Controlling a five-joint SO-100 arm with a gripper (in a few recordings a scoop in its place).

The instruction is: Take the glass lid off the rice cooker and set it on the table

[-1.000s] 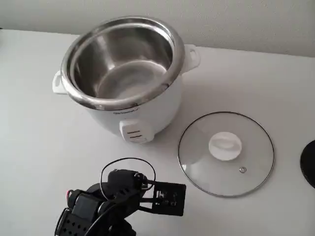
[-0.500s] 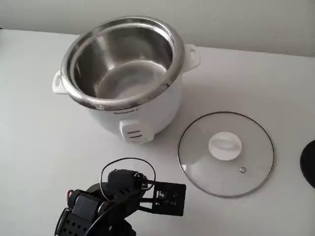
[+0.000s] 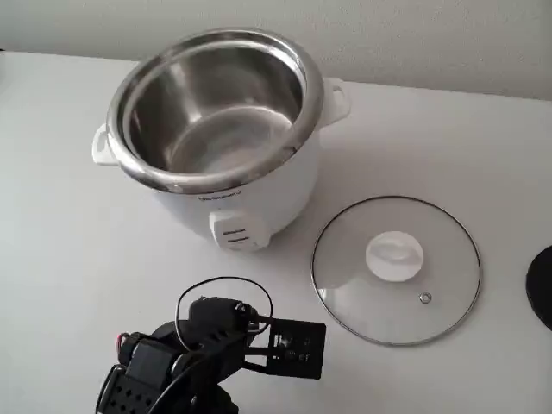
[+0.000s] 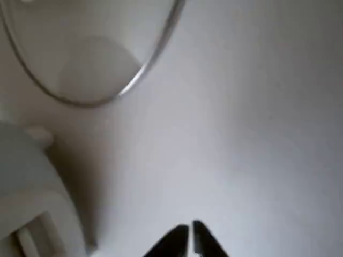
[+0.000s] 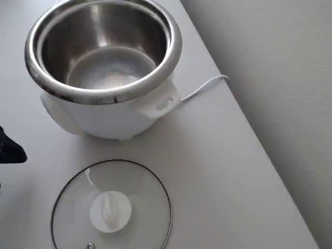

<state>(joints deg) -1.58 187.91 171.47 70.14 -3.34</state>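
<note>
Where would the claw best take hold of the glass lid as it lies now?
By the white knob at the centre of the glass lid, coming straight down from above. The lid lies flat on the table, leaving its thin rim little to pinch; the knob stands up.

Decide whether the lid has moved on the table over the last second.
No. In the fixed view the lid lies just as far right of the cooker as before.

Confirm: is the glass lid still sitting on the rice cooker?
No, the lid lies flat on the table beside the open cooker.
</note>
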